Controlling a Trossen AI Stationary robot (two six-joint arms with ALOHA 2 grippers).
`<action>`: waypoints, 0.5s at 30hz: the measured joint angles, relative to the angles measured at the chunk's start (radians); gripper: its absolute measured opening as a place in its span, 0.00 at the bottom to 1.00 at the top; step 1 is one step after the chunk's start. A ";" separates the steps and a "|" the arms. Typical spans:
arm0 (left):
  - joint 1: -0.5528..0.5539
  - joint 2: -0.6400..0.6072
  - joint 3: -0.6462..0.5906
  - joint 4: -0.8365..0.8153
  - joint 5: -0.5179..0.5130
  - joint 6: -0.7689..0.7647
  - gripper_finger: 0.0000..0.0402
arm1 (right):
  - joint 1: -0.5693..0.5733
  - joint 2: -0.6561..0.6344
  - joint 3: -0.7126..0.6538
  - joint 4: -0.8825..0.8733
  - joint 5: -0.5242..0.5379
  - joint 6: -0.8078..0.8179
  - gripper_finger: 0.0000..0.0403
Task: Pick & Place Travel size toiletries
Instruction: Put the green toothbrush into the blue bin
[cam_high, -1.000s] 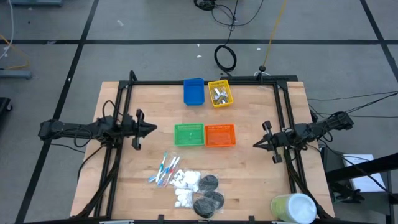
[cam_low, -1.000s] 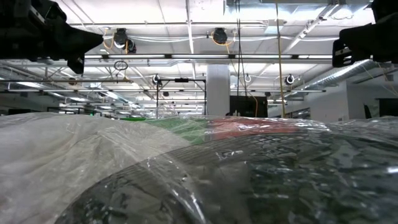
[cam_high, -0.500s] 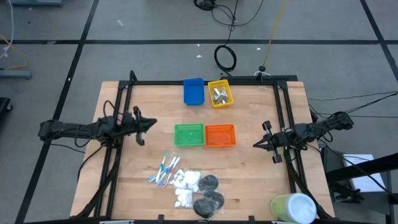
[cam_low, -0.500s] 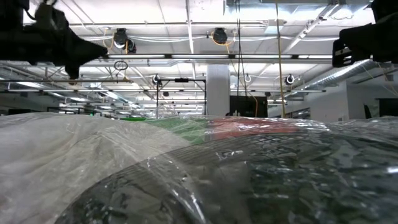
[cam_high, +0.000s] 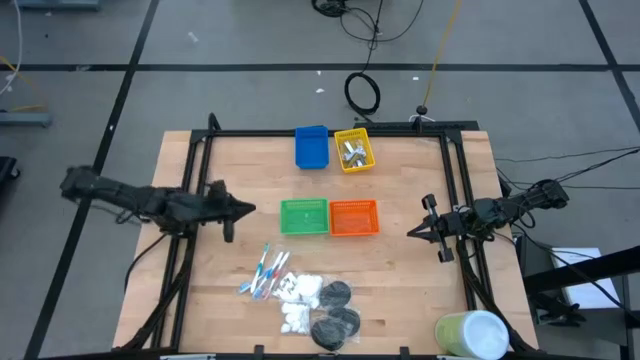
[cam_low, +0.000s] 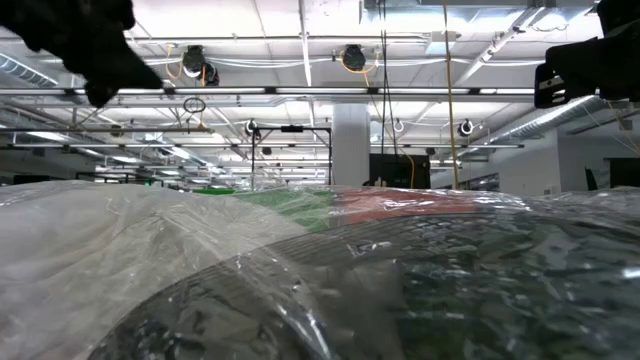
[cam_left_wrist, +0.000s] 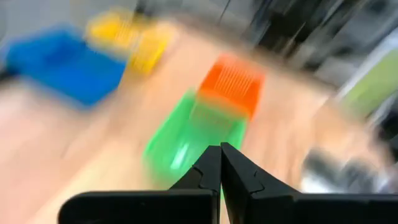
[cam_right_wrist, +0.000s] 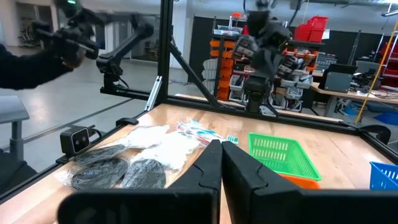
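Left gripper (cam_high: 247, 209) closed and empty, above the table (cam_high: 400, 270) left of the green bin (cam_high: 304, 216), right gripper (cam_high: 412, 233) closed and empty, right of the orange bin (cam_high: 354, 217), toothbrushes (cam_high: 264, 273), white packets (cam_high: 297, 295) and black discs (cam_high: 335, 312) clustered at the near edge, silvery tubes (cam_high: 353, 151) in the yellow bin (cam_high: 366, 160)

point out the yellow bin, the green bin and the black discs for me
yellow bin (cam_high: 354, 150), high view, on the silvery tubes' bin, near its middle rim.
green bin (cam_high: 304, 216), high view, on its mesh floor.
black discs (cam_high: 336, 318), high view, on the middle of the wrapped stack.
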 joint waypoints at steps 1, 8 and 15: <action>-0.029 0.070 0.067 -0.128 -0.015 -0.074 0.01 | 0.000 0.000 0.000 0.000 0.000 0.000 0.00; -0.198 0.529 0.358 -0.594 0.026 -0.455 0.01 | 0.000 0.000 -0.001 0.002 0.000 0.000 0.00; -0.235 0.829 0.492 -0.571 0.197 -0.613 0.01 | 0.000 0.000 -0.001 0.008 0.000 0.000 0.00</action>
